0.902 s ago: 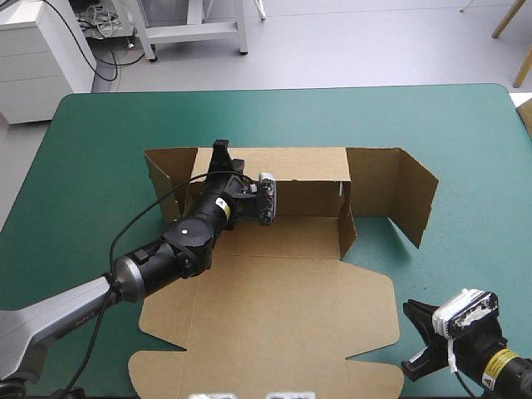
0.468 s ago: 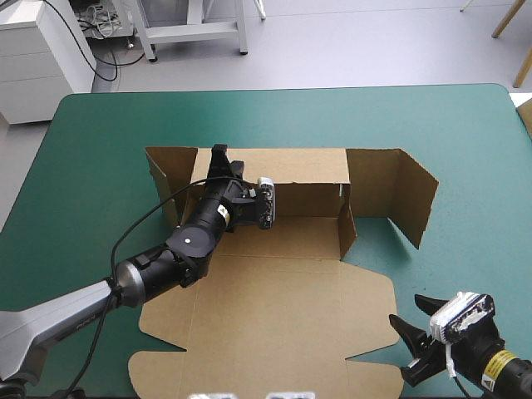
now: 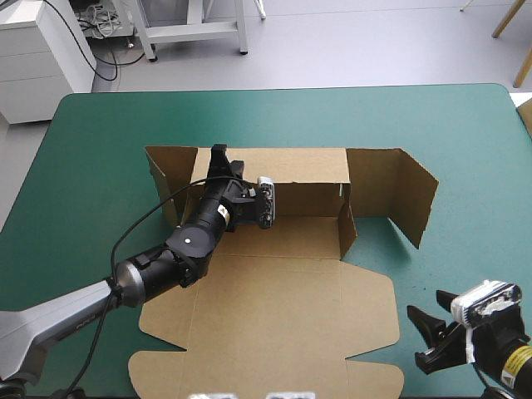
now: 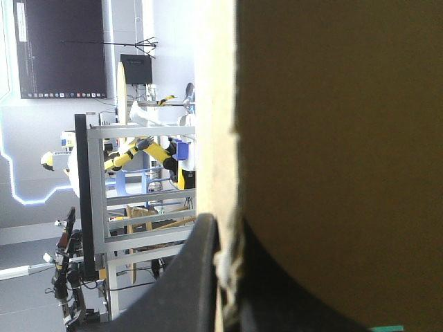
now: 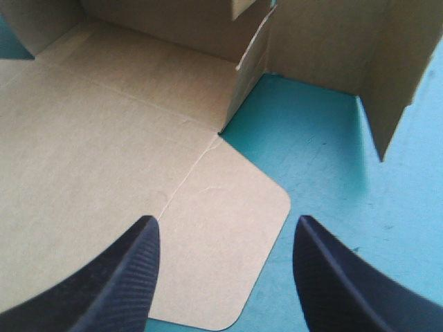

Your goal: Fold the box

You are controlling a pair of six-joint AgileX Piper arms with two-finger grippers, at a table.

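The brown box lies as a cut sheet in the middle of the table. Its far wall and both side flaps stand raised, and the wide lid panel lies flat toward the front. My left gripper reaches over the sheet to the far wall's left end. In the left wrist view the board fills the space between its fingers, and the left gripper is shut on the wall's edge. My right gripper stands open just off the lid's front right corner. The right wrist view shows the right gripper open over that rounded flap.
The right side flap stands upright and angled outward, with bare teal-green cover between it and my right gripper. The table's front edge runs close behind the right gripper. The left side flap stands beside my left arm.
My right gripper edged toward the lid's corner, then drew back to the right, opening. The left gripper has kept its hold on the far wall.
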